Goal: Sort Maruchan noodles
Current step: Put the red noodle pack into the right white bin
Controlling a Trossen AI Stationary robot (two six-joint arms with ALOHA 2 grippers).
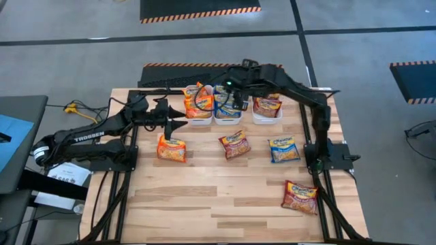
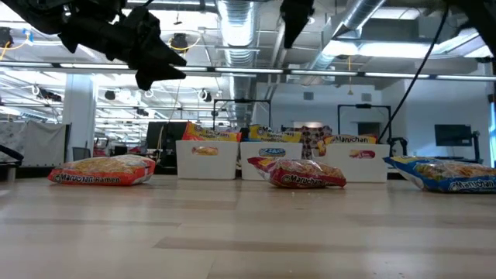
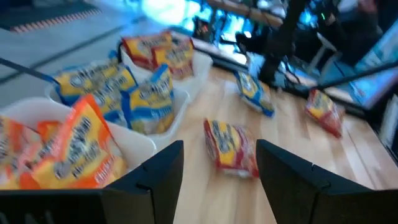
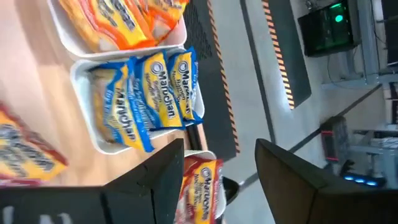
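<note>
From where I stand, the left gripper [image 1: 182, 121] hovers above the tabletop [image 1: 225, 197] at centre-left of the high view, fingers [image 3: 155, 180] spread apart and holding nothing. Just below it an orange packet [image 1: 171, 148] lies flat and loose, with bare wood on all sides.

Along the upper edge of the tabletop three white tubs stand in a row, the left two nearly touching and the right one set apart. The left tub [image 1: 198, 102] holds orange packets, the middle tub [image 1: 227, 109] blue ones [image 4: 149, 102], the right tub [image 1: 267, 109] dark red ones. The right gripper [image 1: 240, 102] hangs over the middle tub, fingers [image 4: 283, 180] released and empty.

In the middle band of the frame a dark red packet [image 1: 234, 144] lies below the middle tub, and a blue packet [image 1: 283, 149] lies to its right, the two well apart. At lower right another dark red packet [image 1: 300, 196] sits near the right edge of the tabletop, close to the arm's frame rail.

The whole lower left of the tabletop is open wood.
</note>
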